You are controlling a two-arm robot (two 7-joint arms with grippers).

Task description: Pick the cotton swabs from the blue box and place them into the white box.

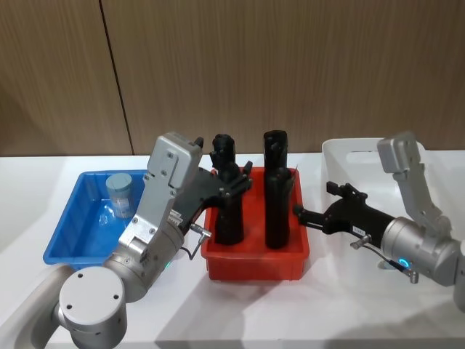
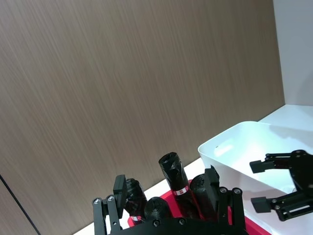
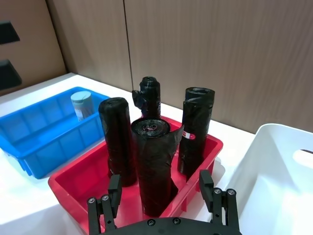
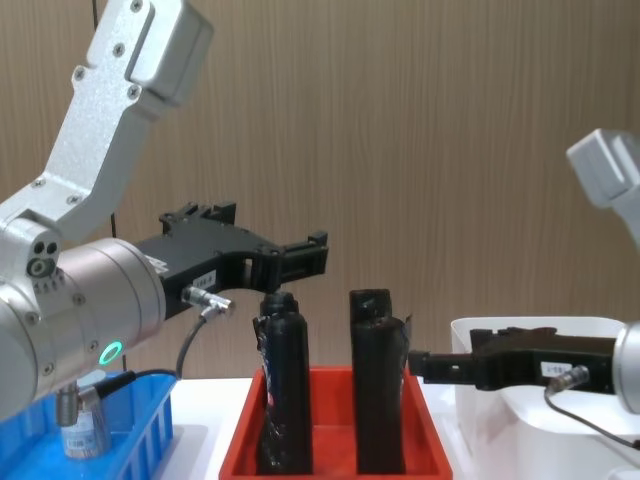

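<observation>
Step in hand: the fetching of a jar from the blue box (image 1: 73, 233) is judged to be due, since neither tool is loaded.
Cotton swabs: one jar of cotton swabs (image 1: 120, 195) is seen standing upright toward the far end of the blue box, at the robot's left.
White box: the white box (image 1: 347, 154) is set at the robot's right, with the red tray (image 1: 254, 263) of black plastic-bag rolls placed between the two boxes.
Left gripper: the left gripper (image 2: 165, 180) is held raised over the red tray, just above the roll tops; its jaws are spread and nothing is gripped.
Right gripper: the right gripper (image 3: 160, 183) is held low beside the white box, pointed at the red tray; its jaws are likewise spread and empty.
Approach: the left gripper should be lifted clear of the rolls and swung leftward before it is lowered, so that no roll is toppled.
Grip: the jar should be straddled from above and closed on at the clear body just under the lid, where the round wall can be centred between the pads.
Carry: the jar should be raised well above the roll tops before the tray is crossed.
Risk: a smooth round jar may be squeezed out sideways if it is caught off-centre, and the blue box's wall may be struck if the descent is made too near it.
</observation>
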